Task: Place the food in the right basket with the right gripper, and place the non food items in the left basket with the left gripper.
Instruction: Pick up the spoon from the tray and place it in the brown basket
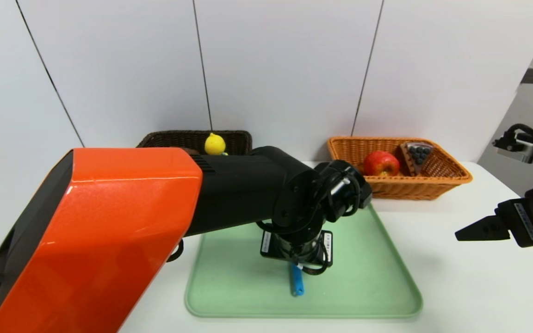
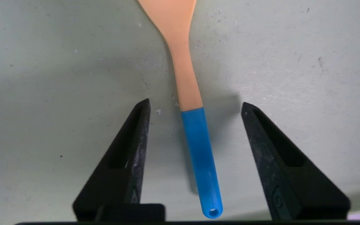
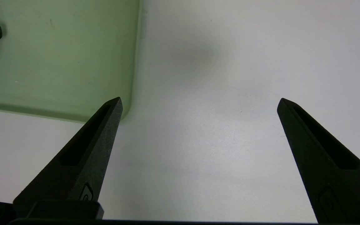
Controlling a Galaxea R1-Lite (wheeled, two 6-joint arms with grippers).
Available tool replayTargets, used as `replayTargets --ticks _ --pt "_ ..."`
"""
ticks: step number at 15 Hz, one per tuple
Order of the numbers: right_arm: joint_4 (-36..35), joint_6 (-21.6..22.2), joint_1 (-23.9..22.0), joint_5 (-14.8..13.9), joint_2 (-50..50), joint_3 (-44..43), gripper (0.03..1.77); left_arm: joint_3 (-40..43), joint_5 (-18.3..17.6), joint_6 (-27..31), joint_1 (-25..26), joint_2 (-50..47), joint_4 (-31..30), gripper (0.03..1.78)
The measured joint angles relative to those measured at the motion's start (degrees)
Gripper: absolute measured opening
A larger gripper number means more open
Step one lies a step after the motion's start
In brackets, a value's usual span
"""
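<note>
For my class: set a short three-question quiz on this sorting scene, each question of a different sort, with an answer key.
1. True or false: the left gripper has already clamped the spatula.
2. Multiple choice: which foods lie in the orange basket? A) a banana and bread B) a red apple and a slice of blueberry cake C) nothing
3. Fill in: the spatula lies on the green ___.

Key
1. False: its fingers stand either side of the blue handle, with gaps showing.
2. B
3. tray
</note>
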Motion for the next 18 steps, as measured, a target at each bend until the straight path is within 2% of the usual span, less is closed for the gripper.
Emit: replayTargets --ticks 2,3,4,12,18 --pt "0.0 0.0 0.0 0.0 -0.1 0.0 1.71 0.0 0.0 0.0 0.0 0.0 0.1 0.81" --pt "0.0 0.0 0.0 0.0 -0.1 0.0 1.71 0.0 0.0 0.1 0.0 0.0 0.1 0.63" --pt "0.0 0.0 0.0 0.0 -0.2 0.0 1.71 0.0 0.0 0.1 0.0 0.0 0.0 0.11" --pt "0.0 -0.3 0.9 0.0 -1.1 0.0 1.71 0.0 -0.2 0.6 0.0 -2.1 0.0 0.12" --pt "0.1 -0.3 1.0 -0.2 -2.0 0.7 1.71 0.0 -4.0 2.3 0.1 -12.3 -2.4 0.12"
